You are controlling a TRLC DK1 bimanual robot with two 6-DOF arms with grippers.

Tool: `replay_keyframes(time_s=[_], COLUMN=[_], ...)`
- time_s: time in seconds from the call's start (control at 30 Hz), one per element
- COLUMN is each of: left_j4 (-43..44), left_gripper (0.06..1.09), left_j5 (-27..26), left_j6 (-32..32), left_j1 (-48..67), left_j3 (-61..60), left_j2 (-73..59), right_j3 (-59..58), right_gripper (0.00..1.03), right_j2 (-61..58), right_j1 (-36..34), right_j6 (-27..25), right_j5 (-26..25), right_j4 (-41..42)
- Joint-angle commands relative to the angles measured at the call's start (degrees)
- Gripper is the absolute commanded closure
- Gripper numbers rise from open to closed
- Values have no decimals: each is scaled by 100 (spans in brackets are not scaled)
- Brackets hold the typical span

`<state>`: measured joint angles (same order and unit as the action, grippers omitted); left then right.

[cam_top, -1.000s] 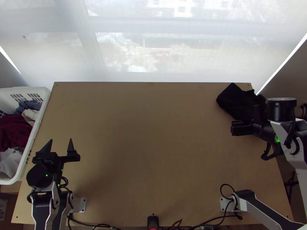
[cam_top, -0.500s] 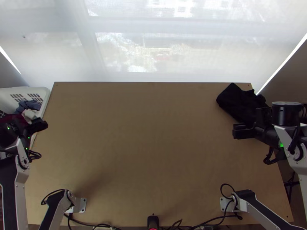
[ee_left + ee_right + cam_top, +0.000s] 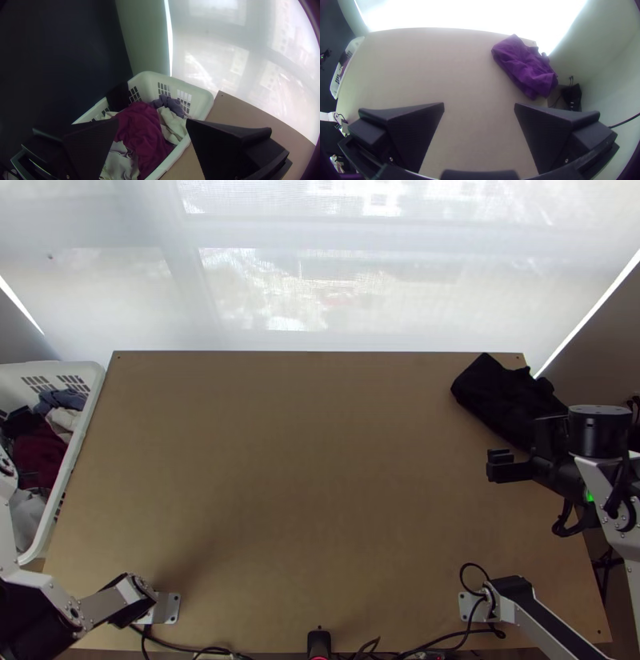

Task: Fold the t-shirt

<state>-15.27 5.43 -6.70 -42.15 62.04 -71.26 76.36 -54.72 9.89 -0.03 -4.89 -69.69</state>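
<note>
Top view: bunched dark cloth (image 3: 498,394)

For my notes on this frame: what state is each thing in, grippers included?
Laundry basket: upright, holding clothes
Maroon cloth: bunched, in the basket
Dark cloth: bunched, near the table's far right corner
Left gripper: open
Right gripper: open

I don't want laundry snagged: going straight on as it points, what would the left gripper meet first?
The left gripper would most likely meet the dark red cloth in the white basket first, though the depth is hard to judge.
</note>
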Motion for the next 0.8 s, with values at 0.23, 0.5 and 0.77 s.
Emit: replay_keyframes(time_s=[0.23, 0.5, 0.77], left_j4=[-521, -521, -521], left_gripper=[11, 11, 11], left_j5=[-7, -7, -7], left_j6=[107, 433, 644], left_j1=[-830, -830, -751], left_j3=[2225, 2822, 2928], left_j2=[-3798, -4985, -5583], right_j3=[-33, 20, 28], right_gripper=[5, 5, 5], right_j2=[-12, -144, -179], right_j1=[-57, -145, -330], right_j6=[-93, -155, -164], right_j5=[-4, -4, -4], right_j4=[-299, -502, -572])
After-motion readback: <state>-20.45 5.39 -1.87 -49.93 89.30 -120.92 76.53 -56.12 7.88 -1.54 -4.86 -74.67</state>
